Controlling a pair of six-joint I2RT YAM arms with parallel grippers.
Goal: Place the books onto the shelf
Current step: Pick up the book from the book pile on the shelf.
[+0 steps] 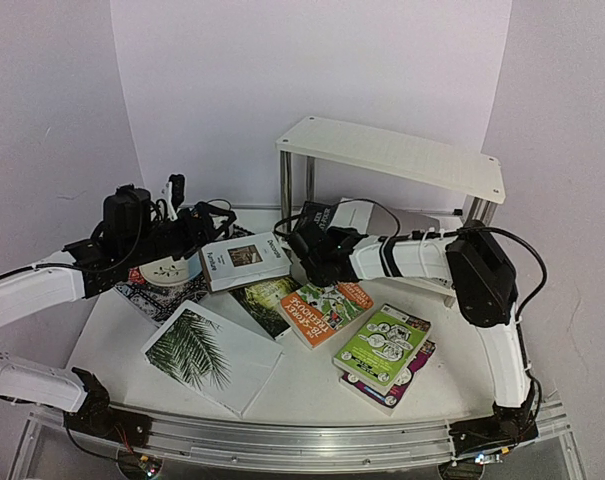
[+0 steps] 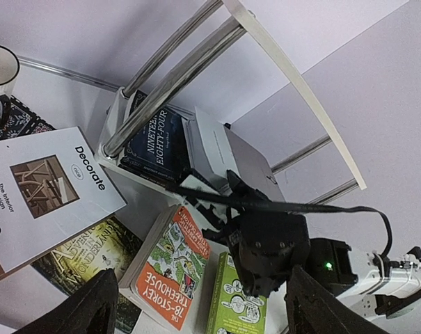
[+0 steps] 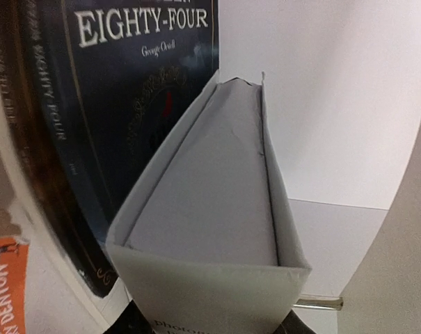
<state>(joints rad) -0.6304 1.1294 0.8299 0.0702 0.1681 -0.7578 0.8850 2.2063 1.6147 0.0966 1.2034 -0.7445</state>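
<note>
While the navy book (image 2: 158,142) and grey book (image 3: 210,181) sit on the shelf (image 1: 392,150) lower board, about six books (image 1: 207,350) lie on the table (image 1: 312,395); right gripper (image 1: 314,248) straddles the grey book, can't tell if clamped; left gripper (image 2: 203,306) wide, holding nothing.

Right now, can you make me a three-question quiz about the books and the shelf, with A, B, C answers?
1. Where does the Nineteen Eighty-Four book lie?
A. on a mug
B. on the lower board of the shelf
C. on the palm-leaf book

2. What colour is the book on top of the magenta book?
A. lime green
B. orange
C. grey

3. The left gripper is:
A. shut on a mug
B. shut on the orange book
C. open, holding nothing

Answers:
1 B: it lies flat under the top board, between the metal legs.
2 A: the lime green book covers it.
3 C: its jaws stand wide apart with nothing between them.
</note>
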